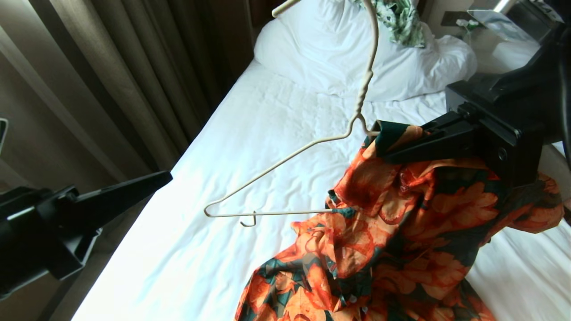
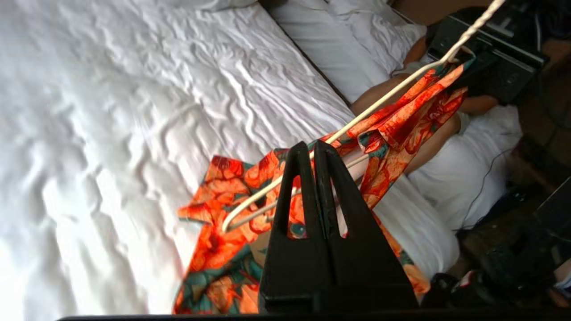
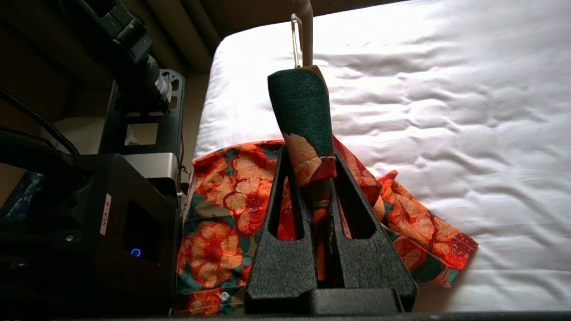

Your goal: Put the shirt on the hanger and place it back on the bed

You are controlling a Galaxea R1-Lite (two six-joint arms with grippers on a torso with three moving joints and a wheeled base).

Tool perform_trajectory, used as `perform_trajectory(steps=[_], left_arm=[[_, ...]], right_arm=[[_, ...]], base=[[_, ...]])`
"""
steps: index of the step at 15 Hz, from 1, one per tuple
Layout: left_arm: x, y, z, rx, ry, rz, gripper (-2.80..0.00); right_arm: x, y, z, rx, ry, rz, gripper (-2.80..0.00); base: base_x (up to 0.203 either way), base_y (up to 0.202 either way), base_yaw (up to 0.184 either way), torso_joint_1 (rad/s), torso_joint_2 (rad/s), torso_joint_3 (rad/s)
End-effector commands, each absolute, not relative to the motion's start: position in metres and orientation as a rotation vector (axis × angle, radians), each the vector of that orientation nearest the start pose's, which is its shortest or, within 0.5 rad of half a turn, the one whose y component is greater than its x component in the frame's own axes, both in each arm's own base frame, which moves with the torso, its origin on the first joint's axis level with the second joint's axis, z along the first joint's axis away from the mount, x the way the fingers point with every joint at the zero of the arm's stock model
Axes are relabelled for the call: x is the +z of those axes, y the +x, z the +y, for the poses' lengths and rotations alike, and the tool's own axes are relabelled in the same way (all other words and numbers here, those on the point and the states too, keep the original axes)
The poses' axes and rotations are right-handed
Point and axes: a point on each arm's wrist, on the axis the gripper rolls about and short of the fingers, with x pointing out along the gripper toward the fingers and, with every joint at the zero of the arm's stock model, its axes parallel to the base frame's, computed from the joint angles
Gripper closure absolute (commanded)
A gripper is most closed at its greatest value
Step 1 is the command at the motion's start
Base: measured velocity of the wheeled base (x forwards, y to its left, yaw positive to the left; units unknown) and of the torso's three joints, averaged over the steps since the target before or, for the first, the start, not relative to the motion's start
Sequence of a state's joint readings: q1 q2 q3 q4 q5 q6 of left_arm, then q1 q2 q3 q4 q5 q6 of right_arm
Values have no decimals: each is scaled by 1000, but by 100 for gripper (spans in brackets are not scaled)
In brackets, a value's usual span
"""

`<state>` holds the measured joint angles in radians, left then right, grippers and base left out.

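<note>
Right end effector (image 1: 388, 149), at right centre of the head view, is clamped on the shirt (image 1: 401, 232) collar beside the hanger (image 1: 285, 160) neck; one hanger arm is bare at centre, the shirt trailing onto the bed (image 1: 200, 223). Left end effector (image 1: 167, 177) sits lower left, fingers pressed together, holding nothing.

Left wrist view: thin cream wire, twisted neck, limp flowered cloth.

Right wrist view: collar fold pinched between foam-like black fingers (image 3: 352, 209). Likely best: keep the collar taut while drawing fabric over the bare arm.

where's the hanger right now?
Head view: the hanger hangs mid-frame above the bed, its right side inside the shirt, which the right hand pinches by the neck.
</note>
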<state>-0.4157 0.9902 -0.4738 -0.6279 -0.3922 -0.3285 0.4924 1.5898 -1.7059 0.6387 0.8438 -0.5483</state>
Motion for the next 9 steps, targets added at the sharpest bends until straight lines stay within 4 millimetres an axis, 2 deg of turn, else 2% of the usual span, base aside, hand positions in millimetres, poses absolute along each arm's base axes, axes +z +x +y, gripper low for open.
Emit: perform_trajectory(steps=[1,4,9], left_arm=[[241,102,-51,-787,-314,20,0],[233,94,-47,-772,-314,75,0],[228,101,-50,-740,-312,242,0]], right_arm=[[344,217,132,1407,-351,198,0],[333,218,122,1293,-380,270,0],[307,219,99,1131,-389,411,0]], base=[[0,0,0,0,0,0],[0,0,0,0,0,0],[0,0,0,0,0,0]])
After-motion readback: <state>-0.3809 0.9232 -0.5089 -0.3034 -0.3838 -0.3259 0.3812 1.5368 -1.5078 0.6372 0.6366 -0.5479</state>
